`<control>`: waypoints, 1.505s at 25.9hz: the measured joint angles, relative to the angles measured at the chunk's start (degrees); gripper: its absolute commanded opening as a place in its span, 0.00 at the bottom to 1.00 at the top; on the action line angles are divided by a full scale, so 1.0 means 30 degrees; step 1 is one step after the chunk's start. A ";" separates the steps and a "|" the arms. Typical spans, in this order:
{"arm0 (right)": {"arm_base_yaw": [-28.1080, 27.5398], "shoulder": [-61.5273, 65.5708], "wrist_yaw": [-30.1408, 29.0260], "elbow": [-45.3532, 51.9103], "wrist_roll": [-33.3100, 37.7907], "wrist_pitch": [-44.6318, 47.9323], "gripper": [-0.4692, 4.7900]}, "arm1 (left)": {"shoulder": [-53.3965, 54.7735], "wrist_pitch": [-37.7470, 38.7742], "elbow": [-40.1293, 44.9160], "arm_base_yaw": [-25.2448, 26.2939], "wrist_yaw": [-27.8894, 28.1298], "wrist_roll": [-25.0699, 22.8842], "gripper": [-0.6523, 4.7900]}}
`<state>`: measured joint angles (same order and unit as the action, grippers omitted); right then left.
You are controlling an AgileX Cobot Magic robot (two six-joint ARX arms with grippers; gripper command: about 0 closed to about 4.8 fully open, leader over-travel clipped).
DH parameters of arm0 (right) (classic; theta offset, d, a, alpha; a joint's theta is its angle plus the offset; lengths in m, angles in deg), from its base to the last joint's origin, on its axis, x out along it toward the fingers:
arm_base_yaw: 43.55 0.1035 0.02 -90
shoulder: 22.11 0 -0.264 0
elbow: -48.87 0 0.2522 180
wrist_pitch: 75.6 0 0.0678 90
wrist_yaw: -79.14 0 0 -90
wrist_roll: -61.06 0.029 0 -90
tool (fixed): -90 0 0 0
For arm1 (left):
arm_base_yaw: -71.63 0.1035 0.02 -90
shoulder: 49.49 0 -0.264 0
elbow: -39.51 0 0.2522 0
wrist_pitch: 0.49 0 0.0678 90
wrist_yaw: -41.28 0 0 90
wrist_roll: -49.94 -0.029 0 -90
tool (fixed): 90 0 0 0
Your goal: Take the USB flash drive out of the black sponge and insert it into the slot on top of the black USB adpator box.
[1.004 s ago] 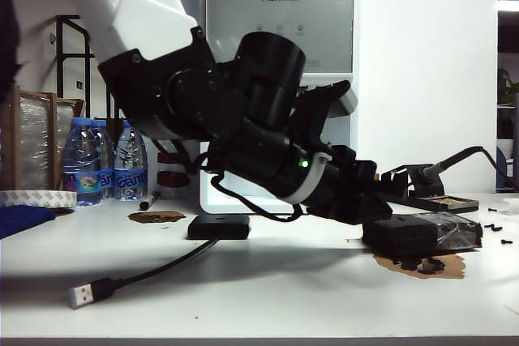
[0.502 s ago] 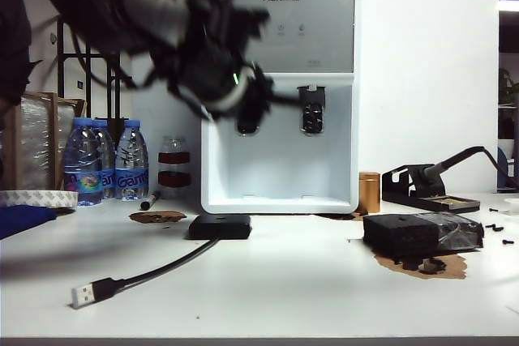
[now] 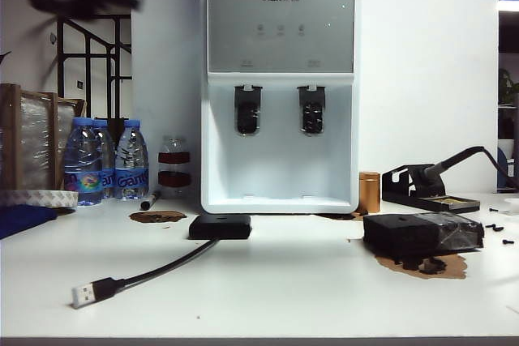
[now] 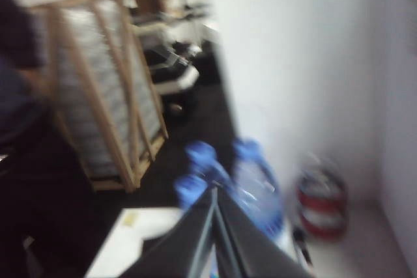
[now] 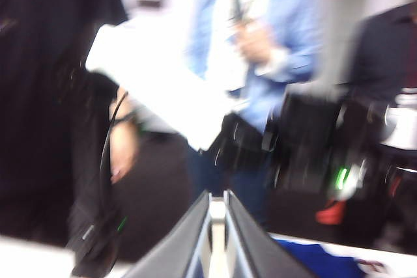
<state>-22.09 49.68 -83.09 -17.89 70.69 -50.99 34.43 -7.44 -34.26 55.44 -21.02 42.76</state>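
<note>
USB flash drive: cannot be made out in the exterior view; the right hand carries it between its fingertips.
Black sponge (image 3: 409, 234): lies on the right side of the tabletop (image 3: 292, 289), its right end wrapped in glossy clear film, with loose black foam crumbs (image 3: 425, 264) on a brown patch just in front of it.
Black USB adpator box (image 3: 220, 226): sits flat on the tabletop in front of the water dispenser (image 3: 280, 91), well apart from the sponge; the slot on its upper face cannot be seen from this low angle.
Cable (image 3: 166, 263): runs from the box toward the front left and ends with a silver plug (image 3: 83, 293) lying on the tabletop.
Left hand (image 4: 215, 194): raised high, a dark blur at the upper left corner of the exterior view; its wrist view looks over blue-capped water bottles (image 4: 251, 183), and the fingers meet at the tips with nothing visible between them.
Right hand (image 5: 217, 201): outside the exterior view; its wrist view faces people standing in the room, fingers nearly together with only a thin gap, the USB flash drive held between the tips.
Soldering iron stand (image 3: 426, 188): behind the sponge at the right.
</note>
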 measured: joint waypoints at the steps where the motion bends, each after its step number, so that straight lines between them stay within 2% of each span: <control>1: 0.0000 0.1785 -0.1559 -0.1005 -0.0860 -0.0044 0.08 | -0.1384 0.0947 0.0044 0.1319 -0.3424 0.1341 0.11; 2: 0.0000 0.3002 -0.2069 -0.1588 -0.1348 -0.0182 0.08 | -0.2441 0.1865 0.0029 0.2470 -0.7737 0.2834 0.11; 4: 0.0000 0.4444 -0.2091 -0.2448 -0.1734 -0.0226 0.08 | -0.2922 0.2448 -0.0022 0.3599 -1.2852 0.4335 0.11; 5: 0.0000 0.5289 -0.1428 -0.2820 -0.1880 -0.0168 0.08 | -0.2987 0.3490 -0.0007 0.4051 -1.6451 0.4532 0.11; 6: 0.0015 0.5770 -0.0838 -0.2929 -0.1996 -0.0153 0.08 | -0.3016 0.4524 0.0029 0.4116 -1.7886 0.3956 0.11; 7: 0.0080 0.6506 0.0350 -0.3016 -0.2412 -0.0364 0.08 | -0.3060 0.6251 0.0073 0.4160 -1.9358 0.2251 0.11; 9: 0.0233 0.7577 0.1574 -0.3439 -0.4291 -0.1639 0.08 | -0.3111 0.8298 0.0270 0.4218 -1.9897 -0.0692 0.11; 10: 0.0342 0.7905 0.2149 -0.3657 -0.5246 -0.2499 0.09 | -0.3133 0.8422 0.0670 0.4240 -2.0050 -0.1515 0.11; 11: 0.0583 0.8437 0.3519 -0.4022 -0.7067 -0.4240 0.08 | -0.3133 0.8757 0.1377 0.4262 -2.0793 -0.2528 0.11; 14: 0.0991 1.0462 0.4641 -0.5741 -1.1526 -0.9304 0.08 | -0.3104 1.0032 0.1727 0.4226 -2.1638 -0.4197 0.11; 15: 0.1005 1.0907 0.4648 -0.6237 -1.2240 -1.0047 0.08 | -0.3191 1.0418 0.1705 0.4233 -2.1668 -0.4787 0.11; 18: 0.1013 1.1948 0.4641 -0.7249 -1.3187 -1.0666 0.08 | -0.3810 1.1978 0.1705 0.4728 -2.2316 -0.6353 0.11; 19: 0.1005 1.2721 0.4663 -0.7788 -1.3362 -1.0644 0.09 | -0.4255 1.2684 0.1705 0.5340 -2.3307 -0.6958 0.11; 22: 0.1013 1.4309 0.4721 -0.7949 -1.3595 -1.0703 0.09 | -0.4699 1.4761 0.1705 0.6397 -2.4604 -0.8590 0.11; 23: 0.1013 1.5110 0.4743 -0.7927 -1.3872 -1.0885 0.09 | -0.4794 1.6087 0.1705 0.6965 -2.5084 -0.9974 0.11; 25: 0.1005 1.5934 0.4801 -0.7927 -1.4440 -1.0907 0.08 | -0.4823 1.7966 0.1705 0.7621 -2.5908 -1.1446 0.11; 29: 0.0998 1.6517 0.5566 -0.7927 -1.5591 -1.0768 0.08 | -0.4823 2.0021 0.1705 0.7716 -2.6884 -1.2779 0.11; 35: 0.0641 1.8192 0.5646 -0.8109 -1.5781 -0.9347 0.09 | -0.4823 2.0065 0.1705 0.7686 -2.7911 -1.2932 0.11; 39: 0.0583 1.8680 0.5639 -0.8750 -1.6225 -0.8983 0.08 | -0.4823 2.0108 0.1705 0.7060 -2.8392 -1.2932 0.11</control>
<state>-20.35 105.72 -66.17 -44.14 22.01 -77.94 19.96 52.89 -29.14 76.62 -106.20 3.96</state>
